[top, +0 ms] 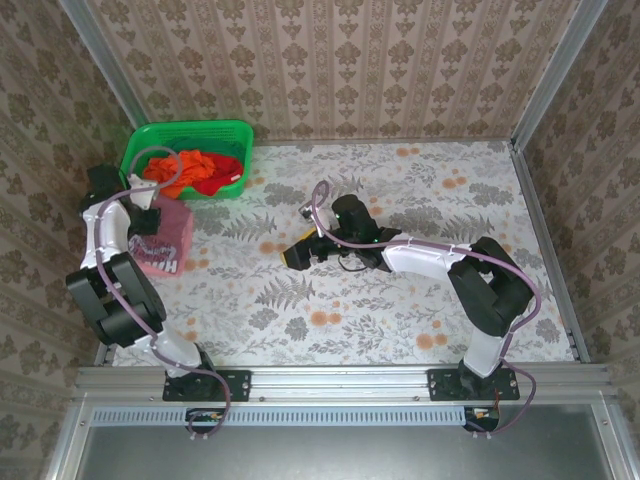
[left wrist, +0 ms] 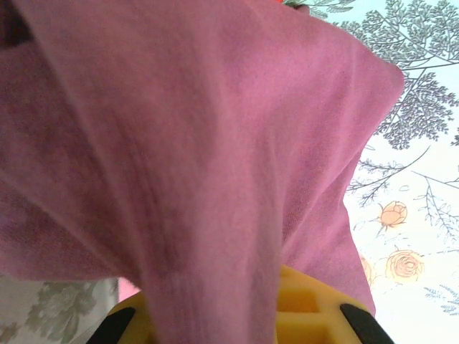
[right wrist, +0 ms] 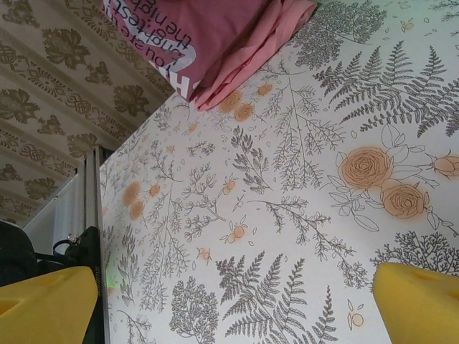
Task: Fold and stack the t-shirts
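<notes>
Left wrist view: my left pincer (left wrist: 222, 319) is clamping the maroon shirt (left wrist: 186, 143) on the left; right wrist view: my right pincer (right wrist: 237, 301) is hanging wide above the surface (right wrist: 287, 179).

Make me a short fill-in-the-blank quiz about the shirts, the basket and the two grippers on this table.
The maroon shirt is pinched by the ____ gripper.
The orange shirt and red shirt lie in a ____ basket.
The right gripper hangs over the table with its jaws ____.
A ____ shirt peeks out from under the maroon one.
Missing words: left, green, open, pink.
</notes>
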Tool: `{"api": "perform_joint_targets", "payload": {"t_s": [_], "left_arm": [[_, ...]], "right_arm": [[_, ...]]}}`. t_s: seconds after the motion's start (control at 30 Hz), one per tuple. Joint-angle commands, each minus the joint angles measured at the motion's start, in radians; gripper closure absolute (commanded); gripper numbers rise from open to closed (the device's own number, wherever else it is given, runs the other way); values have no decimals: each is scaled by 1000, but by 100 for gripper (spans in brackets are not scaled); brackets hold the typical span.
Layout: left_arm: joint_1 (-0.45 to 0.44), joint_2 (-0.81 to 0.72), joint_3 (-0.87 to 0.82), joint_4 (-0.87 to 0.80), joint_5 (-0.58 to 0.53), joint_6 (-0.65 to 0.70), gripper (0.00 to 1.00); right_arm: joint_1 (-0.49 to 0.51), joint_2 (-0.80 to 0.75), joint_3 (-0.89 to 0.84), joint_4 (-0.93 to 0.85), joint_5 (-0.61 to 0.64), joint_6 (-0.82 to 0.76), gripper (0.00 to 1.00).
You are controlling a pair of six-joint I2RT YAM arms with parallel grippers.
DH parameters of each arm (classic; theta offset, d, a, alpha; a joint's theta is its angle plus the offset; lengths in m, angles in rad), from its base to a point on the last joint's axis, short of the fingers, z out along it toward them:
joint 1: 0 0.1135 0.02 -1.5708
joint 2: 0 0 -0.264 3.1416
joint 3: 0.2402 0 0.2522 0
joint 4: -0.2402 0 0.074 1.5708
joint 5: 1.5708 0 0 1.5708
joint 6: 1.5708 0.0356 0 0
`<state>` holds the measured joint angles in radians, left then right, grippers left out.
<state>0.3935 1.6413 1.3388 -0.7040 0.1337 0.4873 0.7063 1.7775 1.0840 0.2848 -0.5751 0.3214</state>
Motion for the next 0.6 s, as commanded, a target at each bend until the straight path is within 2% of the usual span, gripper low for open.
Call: {"api": "perform_joint_targets", "payload": {"t_s": [0.0, 0.13, 0.47, 0.53, 0.57], "left_arm": [[2, 13, 52, 31, 53, 5, 100], [6, 50, 63, 34, 43, -2, 100], [11, 102, 24, 57, -76, -50, 99], [11, 107, 20, 66, -107, -67, 89], [11, 110, 24, 63, -121, -74, 77]], "right_arm": [[8, 5, 25, -16, 21, -10, 0], [9, 11, 25, -21, 21, -10, 0], [8, 31, 53, -51, 23, -16, 0], [8, 32, 54, -55, 26, -16, 0], [8, 32, 53, -56, 27, -17, 0]]}}
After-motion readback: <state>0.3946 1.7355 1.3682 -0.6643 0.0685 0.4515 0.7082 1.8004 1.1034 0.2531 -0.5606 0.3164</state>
